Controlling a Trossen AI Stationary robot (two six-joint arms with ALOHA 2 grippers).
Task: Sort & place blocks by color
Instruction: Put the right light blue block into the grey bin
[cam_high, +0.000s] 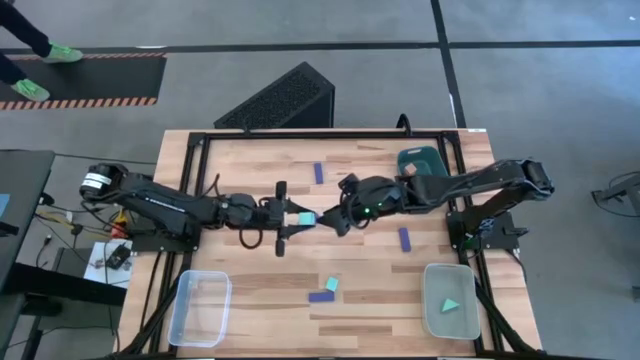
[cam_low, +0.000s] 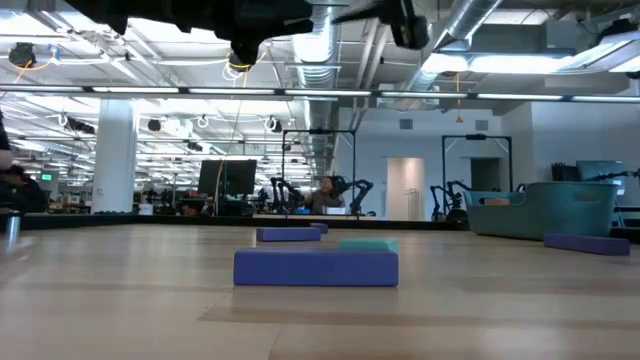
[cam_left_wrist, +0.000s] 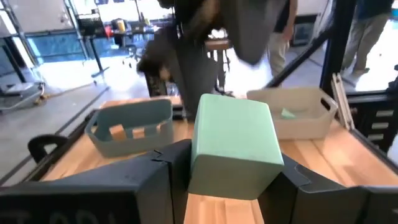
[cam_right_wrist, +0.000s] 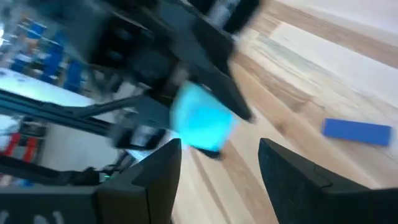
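Note:
My left gripper (cam_high: 296, 218) is shut on a light teal cube (cam_left_wrist: 233, 146) above the middle of the table. My right gripper (cam_high: 332, 217) is open and faces it from the table's right. In the right wrist view, its fingers (cam_right_wrist: 158, 168) stand just short of the cube (cam_right_wrist: 202, 124) without touching it. Dark blue bars lie flat at the far middle (cam_high: 319, 173), the right (cam_high: 404, 238) and the near middle (cam_high: 321, 296). A teal block (cam_high: 331, 285) lies beside the near bar. A teal wedge (cam_high: 450, 305) lies in the right clear tray (cam_high: 428, 300). My left gripper pinches the teal cube by two opposite side faces (cam_left_wrist: 198, 155) between its two fingers. The fingers come level from the table's left. The cube sits between the fingertips, upright and lifted clear of the table.
An empty clear tray (cam_high: 200, 305) stands at the near left. A dark teal bin (cam_high: 420, 160) stands at the far right, under my right arm. In the low view, the near blue bar (cam_low: 315, 268) lies in front with the teal block (cam_low: 368, 243) behind it.

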